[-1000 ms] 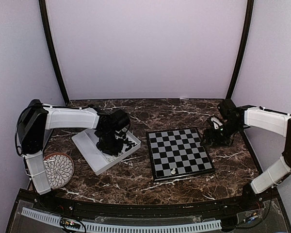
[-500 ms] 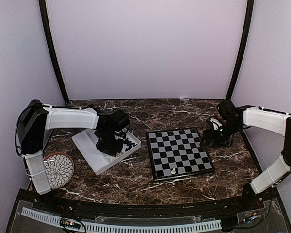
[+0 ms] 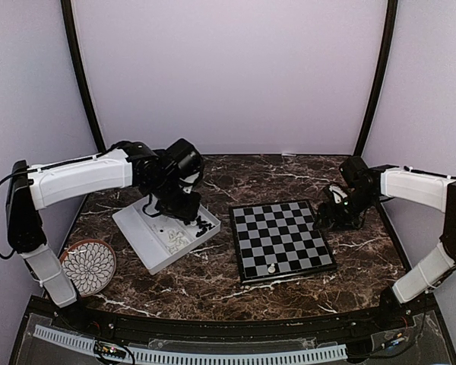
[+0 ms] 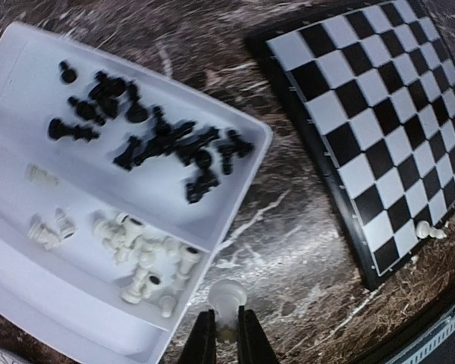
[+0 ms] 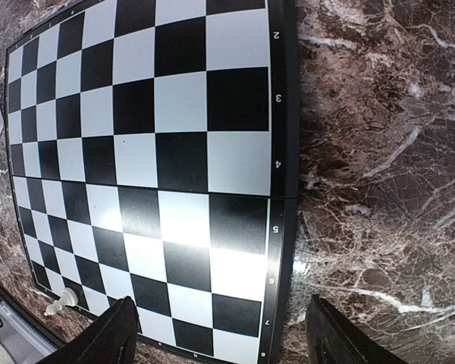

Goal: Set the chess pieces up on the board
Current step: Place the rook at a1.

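marble (image 3: 213,277), board (image 3: 281,237) with one piece (image 3: 271,268), left fingers (image 4: 205,341) pinching second piece (image 4: 227,294), right fingers (image 5: 114,337) wide

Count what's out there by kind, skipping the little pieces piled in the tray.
Chessboard: 1
Divided tray: 1
Patterned plate: 1
White piece on board: 1
Gripped white piece, in left claw: 1
Total: 5

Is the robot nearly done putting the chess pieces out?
No, barely started. Done: a lone white piece is on the board, at its near edge. In hand: the left pincer grips a second white piece. Left: the black pieces and loose white pieces lie in the tray. The right pincer is open.
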{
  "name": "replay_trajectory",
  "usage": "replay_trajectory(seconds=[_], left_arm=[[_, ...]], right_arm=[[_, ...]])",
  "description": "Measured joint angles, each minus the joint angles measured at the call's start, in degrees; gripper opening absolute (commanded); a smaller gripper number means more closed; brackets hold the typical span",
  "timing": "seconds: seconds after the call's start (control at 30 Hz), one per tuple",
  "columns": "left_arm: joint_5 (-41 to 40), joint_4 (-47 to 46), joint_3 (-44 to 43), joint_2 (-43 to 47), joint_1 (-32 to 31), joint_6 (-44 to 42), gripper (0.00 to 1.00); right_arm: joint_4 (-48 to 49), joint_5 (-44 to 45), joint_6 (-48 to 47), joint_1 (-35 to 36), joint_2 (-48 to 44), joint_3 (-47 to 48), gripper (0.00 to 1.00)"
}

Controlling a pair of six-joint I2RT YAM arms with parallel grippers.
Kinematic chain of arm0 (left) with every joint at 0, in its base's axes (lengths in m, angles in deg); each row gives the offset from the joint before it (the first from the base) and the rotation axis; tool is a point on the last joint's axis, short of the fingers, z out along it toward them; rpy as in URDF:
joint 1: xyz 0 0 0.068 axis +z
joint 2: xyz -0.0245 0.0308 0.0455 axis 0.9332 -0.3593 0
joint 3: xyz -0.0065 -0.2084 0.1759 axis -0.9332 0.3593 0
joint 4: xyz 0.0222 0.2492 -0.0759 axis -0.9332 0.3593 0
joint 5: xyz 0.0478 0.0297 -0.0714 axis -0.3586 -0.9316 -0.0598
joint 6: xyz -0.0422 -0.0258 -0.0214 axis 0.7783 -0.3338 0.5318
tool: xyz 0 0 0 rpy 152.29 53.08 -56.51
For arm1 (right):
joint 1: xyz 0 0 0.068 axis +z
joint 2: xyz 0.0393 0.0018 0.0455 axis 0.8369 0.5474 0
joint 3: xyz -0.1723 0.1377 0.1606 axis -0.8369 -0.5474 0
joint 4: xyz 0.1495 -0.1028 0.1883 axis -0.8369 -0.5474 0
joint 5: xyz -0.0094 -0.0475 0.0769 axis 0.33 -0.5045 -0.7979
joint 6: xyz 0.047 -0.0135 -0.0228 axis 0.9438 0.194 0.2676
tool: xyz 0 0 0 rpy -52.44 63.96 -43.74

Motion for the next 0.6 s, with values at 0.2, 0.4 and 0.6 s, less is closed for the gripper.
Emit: replay_trajectory(seconds=[0.2, 0.4, 0.6], left_arm=[[3.48, -4.04, -6.16, -4.57, -9.90, -7.48, 0.06], [4.92, -5.57, -11.69, -13.07, -17.18, -14.45, 0.06], [5.33, -6.01, -14.84, -19.23, -20.22, -17.05, 0.06]], right_arm=[[0.02, -0.11, -0.13, 0.00, 0.20, 0.26, 0.78], [0.09, -0.46, -0.15, 0.00, 0.20, 0.09, 0.78], [0.17, -0.81, -0.15, 0.00, 0.07, -0.46, 0.78]])
